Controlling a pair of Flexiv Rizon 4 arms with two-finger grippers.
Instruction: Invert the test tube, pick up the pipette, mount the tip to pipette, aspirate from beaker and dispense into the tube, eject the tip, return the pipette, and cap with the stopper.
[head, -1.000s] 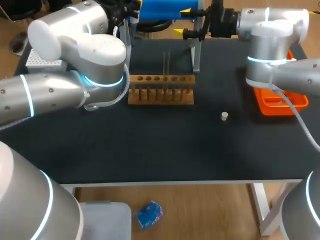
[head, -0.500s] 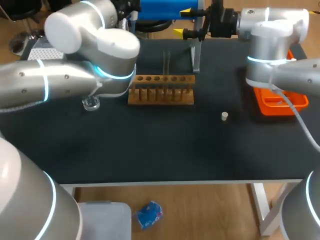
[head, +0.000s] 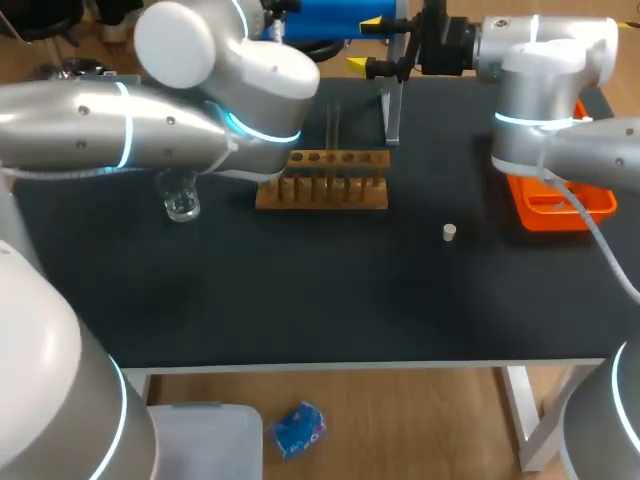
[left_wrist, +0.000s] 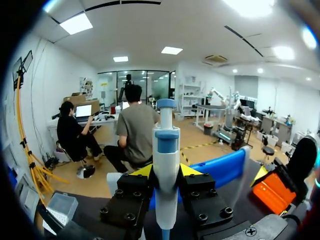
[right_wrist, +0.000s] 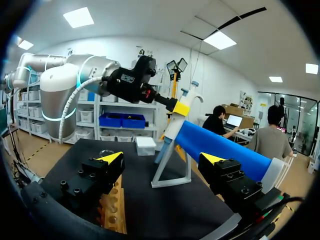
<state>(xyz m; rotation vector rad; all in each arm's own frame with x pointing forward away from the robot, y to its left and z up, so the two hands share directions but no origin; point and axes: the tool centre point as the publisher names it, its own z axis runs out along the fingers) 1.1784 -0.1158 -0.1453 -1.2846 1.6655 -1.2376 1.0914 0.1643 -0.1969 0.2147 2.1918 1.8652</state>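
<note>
Shows a matt black table (head: 300, 300), a brown wooden rack (head: 322, 190), an orange tray (head: 560, 205) and a cream stopper (head: 449, 233). Pairs white with blue bands on the pipette (left_wrist: 166, 170). Sets yellow tips on the black right gripper (right_wrist: 162, 158); rings the silver left arm (head: 60, 130) in glowing cyan.

Head view above table (head: 330, 290), wrist views close, sharing pipette (left_wrist: 166, 170)
</note>
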